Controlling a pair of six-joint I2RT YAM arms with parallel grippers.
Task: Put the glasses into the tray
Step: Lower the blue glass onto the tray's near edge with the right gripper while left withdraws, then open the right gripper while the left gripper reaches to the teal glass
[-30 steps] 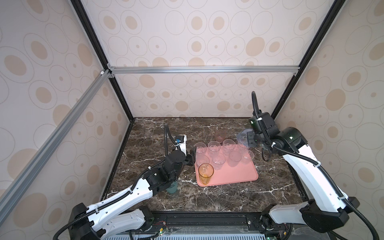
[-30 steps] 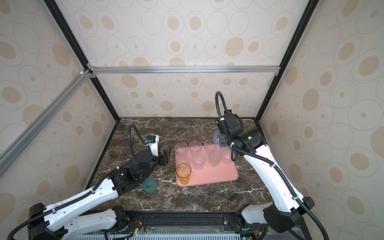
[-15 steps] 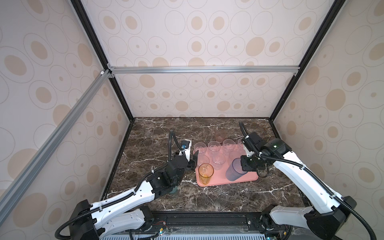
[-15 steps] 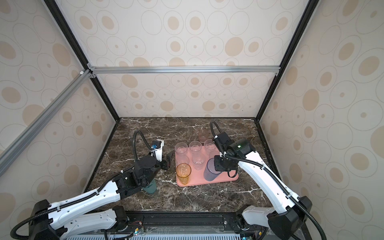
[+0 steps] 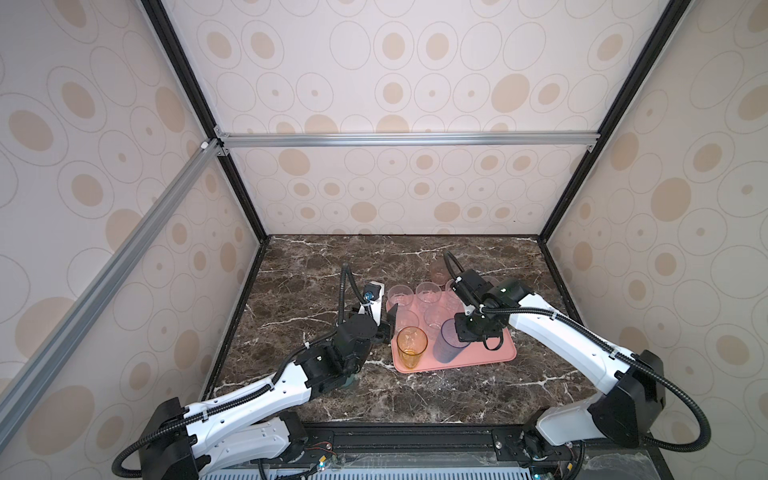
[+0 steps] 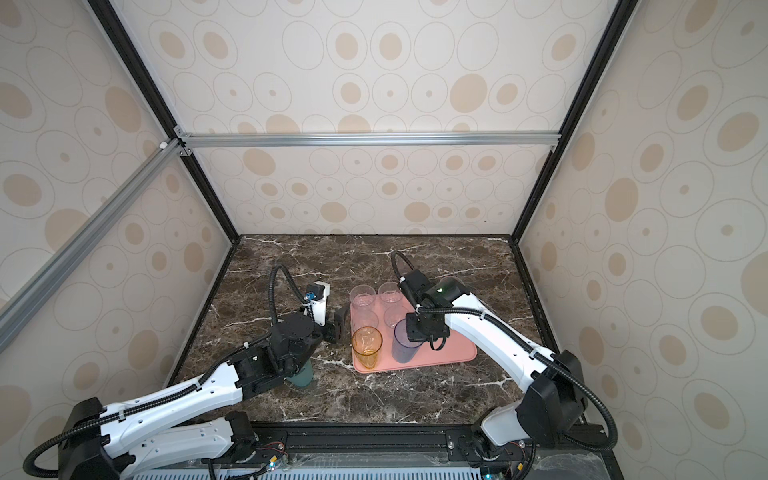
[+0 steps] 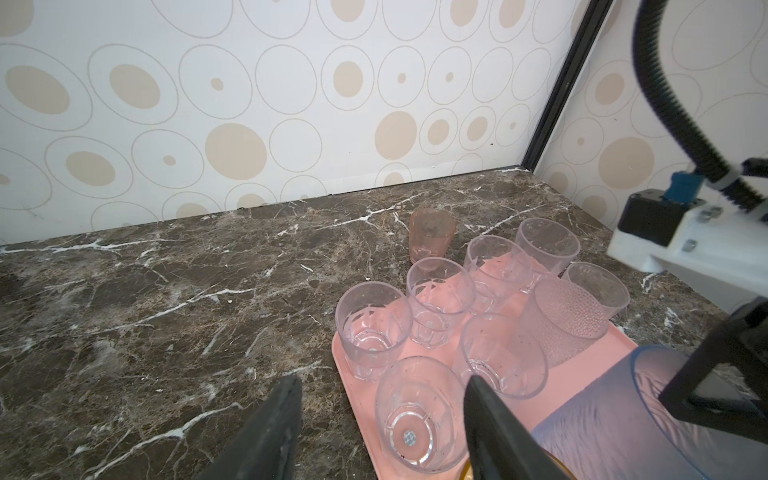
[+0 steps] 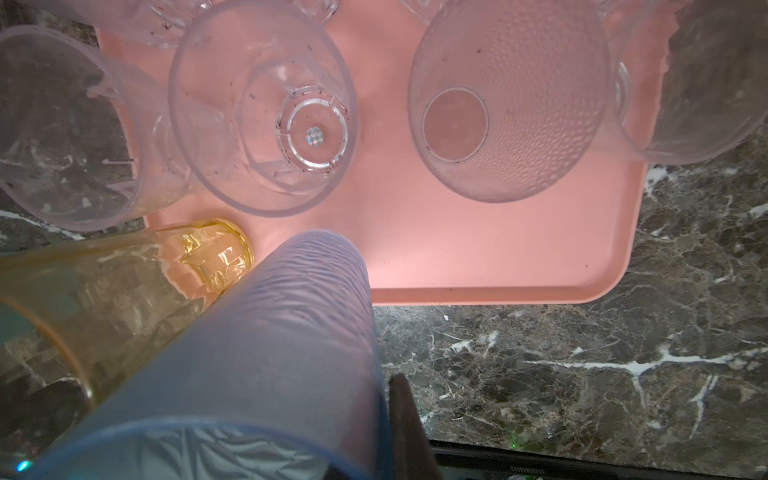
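Right, top views, my right gripper point(image 5: 465, 332): pinched on the rim wall of the blue-grey glass point(image 5: 448, 347), which hangs upright over the near part of the tray point(image 5: 496, 353).
Top views, neighbours: amber glass point(image 5: 411, 347) stands just beside it on the tray; clear glasses point(image 5: 428, 291) stand behind.
Top views, my left gripper point(image 6: 338, 322): spread, holding nothing, at the tray's left edge; a teal glass point(image 6: 301, 376) sits on the marble point(image 6: 270, 270) under that arm.
Left wrist, leftovers: pink glass point(image 7: 431, 232) stands off the tray on the marble; dimpled glass point(image 7: 561, 320) is on the tray.
Right wrist, base of the blue-grey glass: close to the amber one and near the tray's front rim; touching down or not, I cannot tell.
Step in hand, my call: setting it down.
How I do it well: come straight down, keep the base flat and inside the rim, leave a gap to the amber glass, spread only once the tray bears it, then lift straight up so no finger drags the rim.
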